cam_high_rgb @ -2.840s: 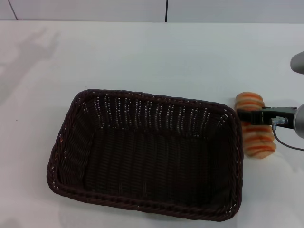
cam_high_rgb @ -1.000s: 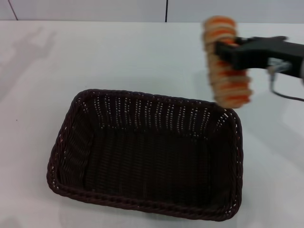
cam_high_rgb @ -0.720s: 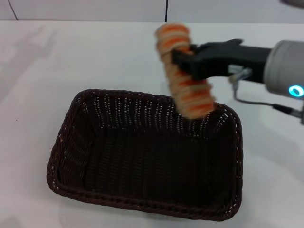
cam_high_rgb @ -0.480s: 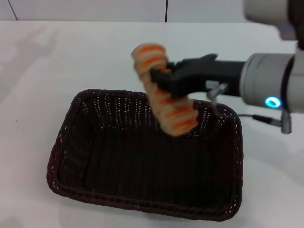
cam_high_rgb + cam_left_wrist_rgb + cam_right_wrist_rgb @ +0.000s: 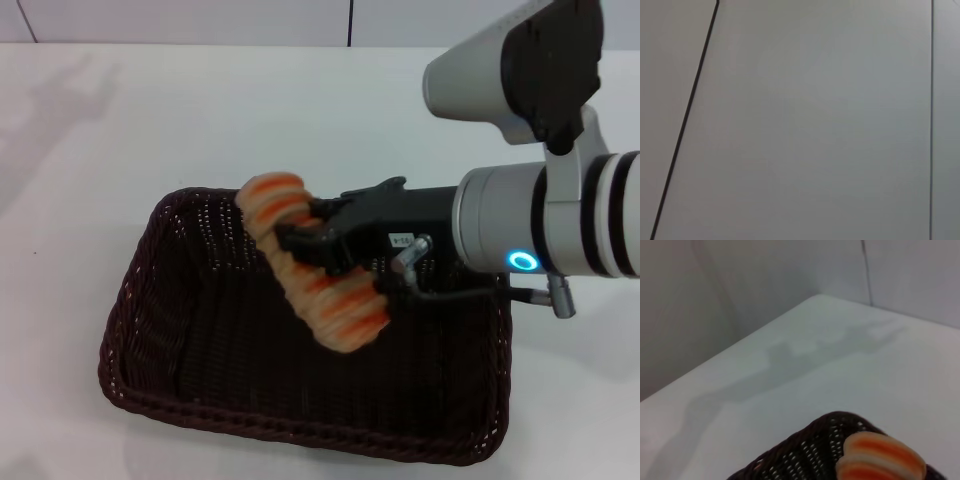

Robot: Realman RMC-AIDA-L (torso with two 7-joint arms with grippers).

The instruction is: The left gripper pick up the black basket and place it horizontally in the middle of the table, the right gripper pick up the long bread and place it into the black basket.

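Dark brown-black wicker forms the black basket (image 5: pixel 200 350), a large rectangle with sloping open-weave sides and a braided rim, sitting on the white table (image 5: pixel 300 120) with its long side running across the head view. Above its inside, the right gripper (image 5: pixel 312 240) reaches in from the robot's right, its black fingers closed around the middle of the long bread (image 5: pixel 312 275). The bread is a pale tan loaf with orange-brown stripes across it. Its long axis runs diagonally: one end points up toward the basket's far rim on the robot's left, the other slants down toward the basket floor nearer the robot's right. Whether the lower end touches the floor cannot be made out. The gripper's dark body and a thin grey cable hide part of the far right wall of the basket. In the right wrist view only one striped end of the bread (image 5: pixel 882 459) and a corner of the basket rim (image 5: pixel 805 440) show, cut off at the frame edge. The left gripper appears nowhere; its wrist camera faces only a plain grey wall (image 5: pixel 805 125).
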